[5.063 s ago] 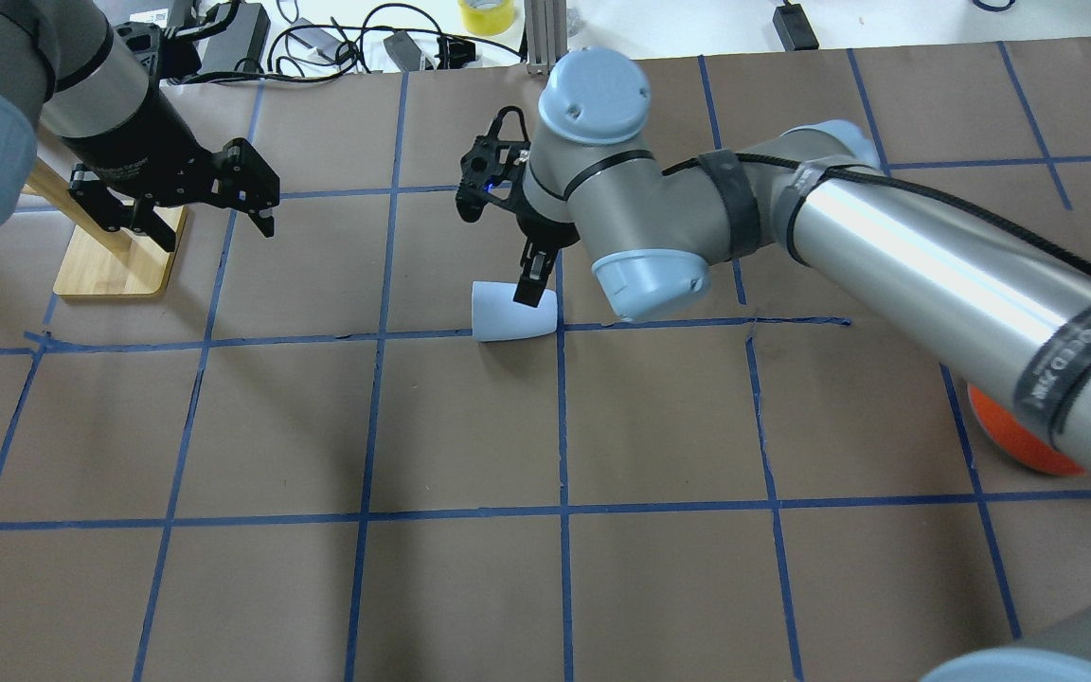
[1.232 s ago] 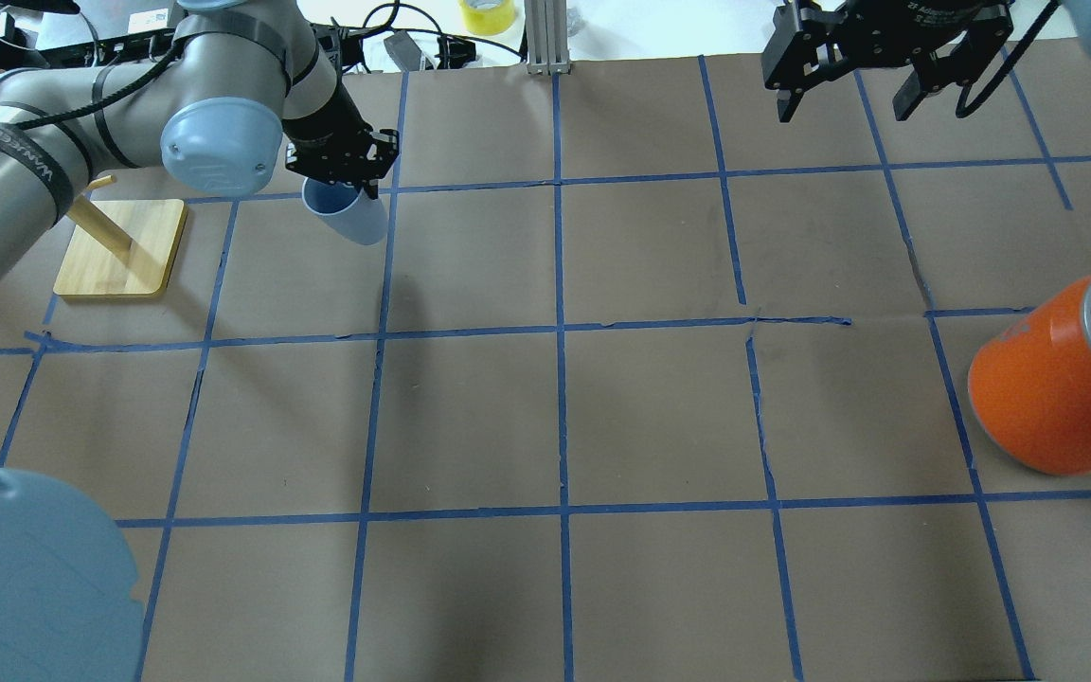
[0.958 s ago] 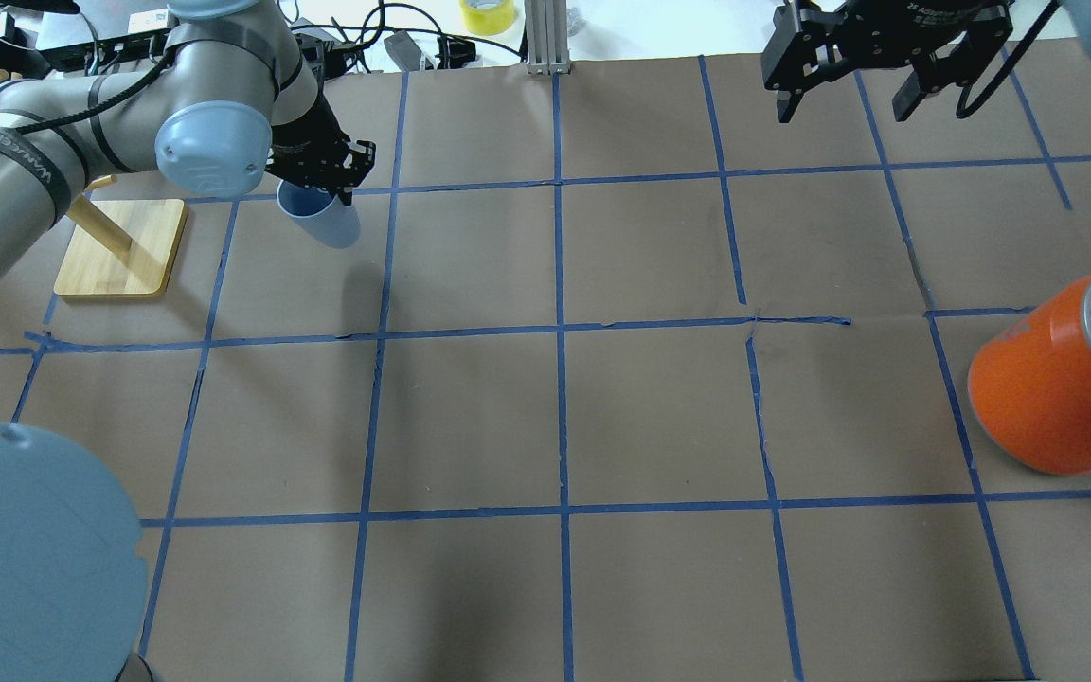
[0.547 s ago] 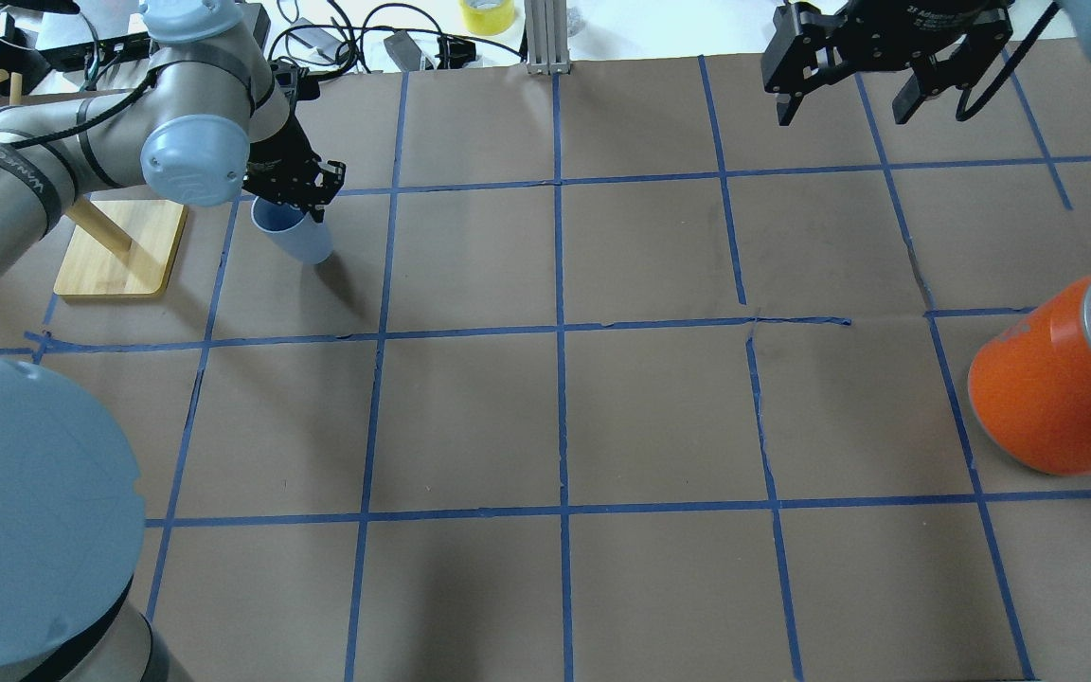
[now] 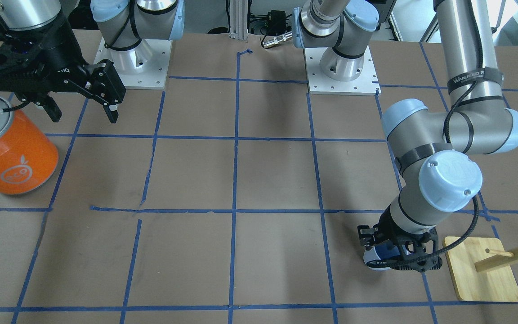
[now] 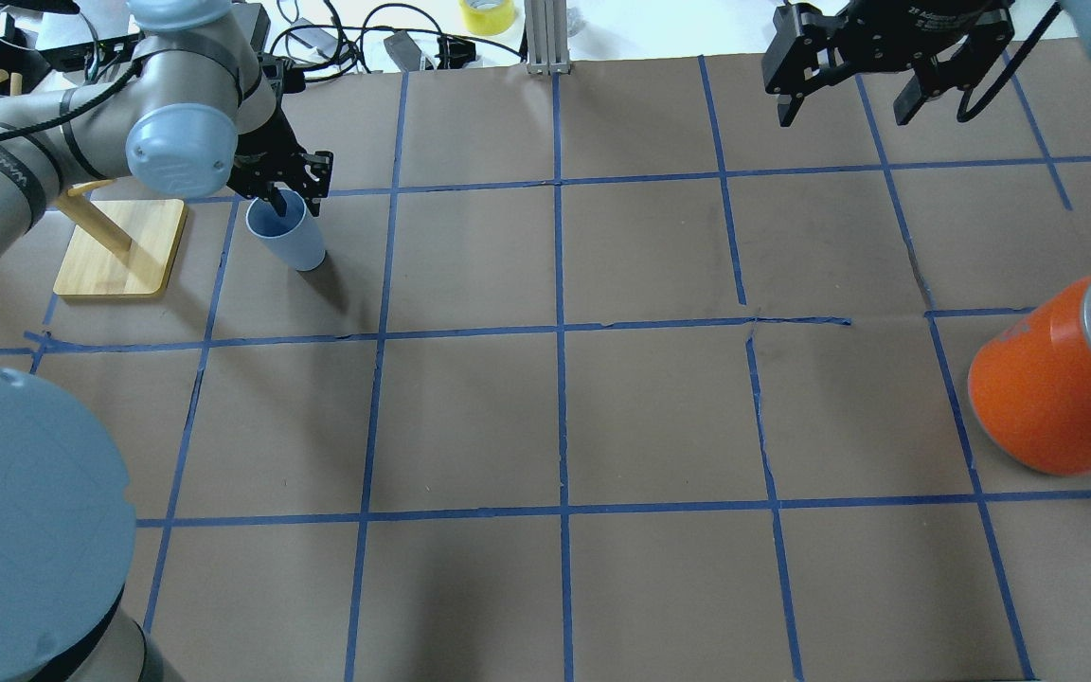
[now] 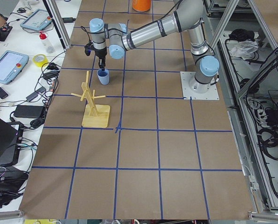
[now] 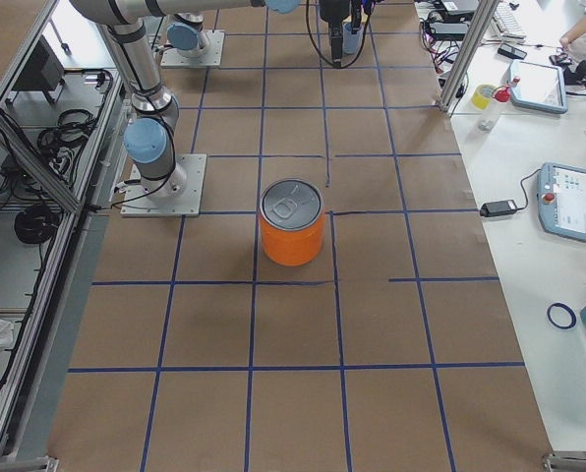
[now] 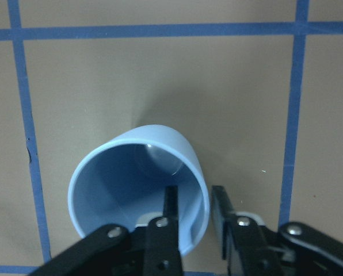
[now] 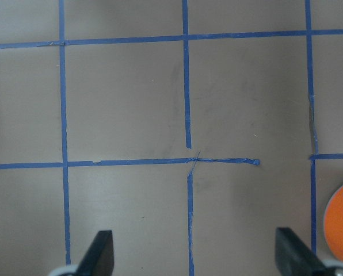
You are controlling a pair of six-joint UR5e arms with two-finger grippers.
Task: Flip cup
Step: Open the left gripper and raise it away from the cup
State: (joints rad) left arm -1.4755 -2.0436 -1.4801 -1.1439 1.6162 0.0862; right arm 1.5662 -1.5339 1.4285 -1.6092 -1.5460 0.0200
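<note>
In the upper left of the overhead view the cup [image 6: 287, 232] stands mouth up on the brown paper, just right of the wooden stand [image 6: 119, 248], flat on its base. The left gripper [image 9: 193, 201] is letting go of its wall, one finger inside the rim, one outside. The right gripper [image 6: 844, 112] hangs spread and empty at the upper right, well apart from the orange can [image 6: 1047, 388]. The flip looks nearly done; the release is under way. Finish parting the jaws gently, then rise straight up so the inner finger clears the rim without tipping it
</note>
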